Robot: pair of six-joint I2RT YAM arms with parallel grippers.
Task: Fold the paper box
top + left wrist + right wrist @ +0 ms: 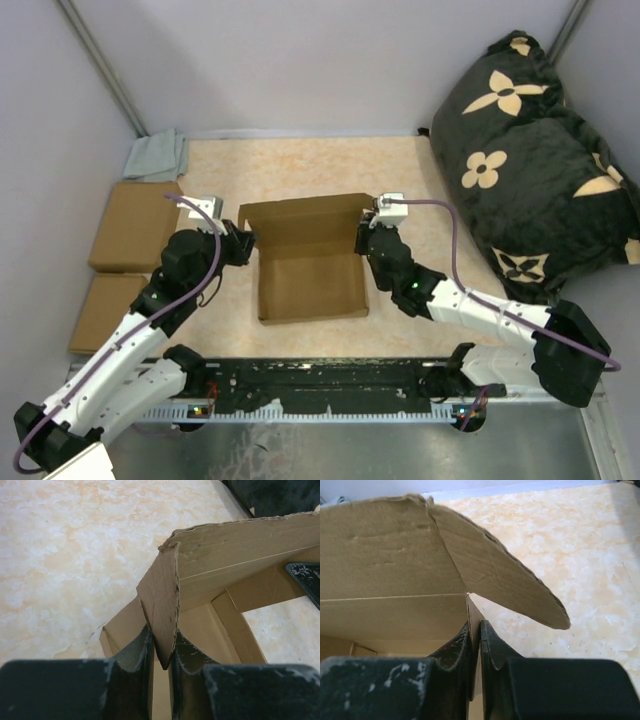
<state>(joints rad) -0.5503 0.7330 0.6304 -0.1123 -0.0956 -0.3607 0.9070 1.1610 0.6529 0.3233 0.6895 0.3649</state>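
The paper box (310,275) sits in the middle of the bench (400,165), half formed: its floor lies flat and its back panel (300,212) stands up toward the far edge. The left claw (243,243) is closed to a narrow slit on the upright side flap (162,600) at the box's far left corner. The right claw (366,238) is pinched nearly closed on the thin wall at the far right corner, just under a rounded flap (505,580) that sticks out sideways.

The step in hand looks like raising and tucking the side walls against the back panel. To do it well, both claws should turn the cardboard along its pressed creases, not across them, and move together so the box does not twist or slide on the smooth bench. The grips are near the corners, which gives good control of the fold. A hard pull could tear the frayed edge the left claw holds. The rounded flap needs to swing inward before the wall goes fully upright, or it will jam outside.

Around it, two flat brown boxes (135,225) lie along the left edge, close behind the left arm. A grey cloth (157,157) lies in the far left corner and a black flowered cushion (530,150) fills the far right corner. A black rail (330,385) runs along the near edge. None of them touches the box, but the left elbow has little room.
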